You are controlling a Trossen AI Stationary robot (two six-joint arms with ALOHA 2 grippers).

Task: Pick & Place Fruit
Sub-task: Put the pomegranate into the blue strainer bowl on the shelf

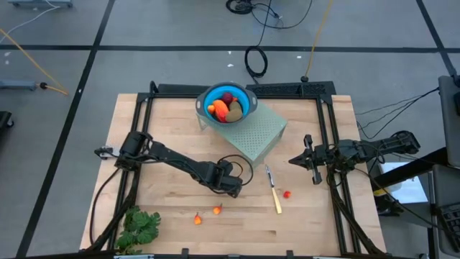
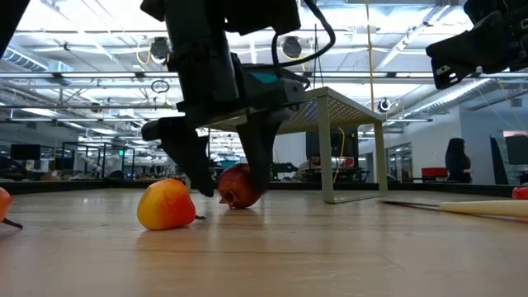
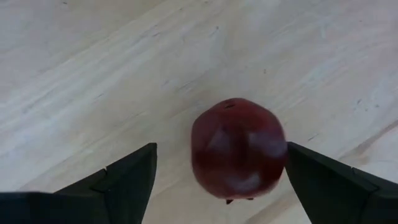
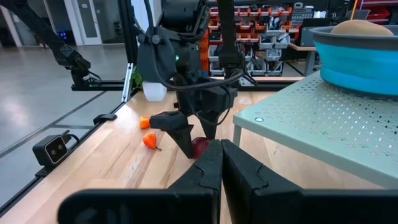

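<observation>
The wooden table fills most of the scene, with a pale green perforated stand near its far edge and a blue bowl sitting on the stand's far corner. Inside the bowl lie several pieces of fruit already: a dark red ball, an olive-brown oval and an orange-red piece. The left arm reaches out across the middle of the table, and the left gripper is down at the board with its 2 fingers spread wide on either side of another dark red ball, the pomegranate-like fruit, which sits on the wood between them; only one finger seems to touch it. From table height the same red fruit rests behind a yellow-orange fruit. The right gripper hangs at the right side of the table, away from the work, its jaws pressed together and empty. A leafy green bunch lies at the near left corner. A yellow-handled knife lies near the table's middle, with 1 tiny orange-red bit just beside it and 2 more bits nearer the front edge.
</observation>
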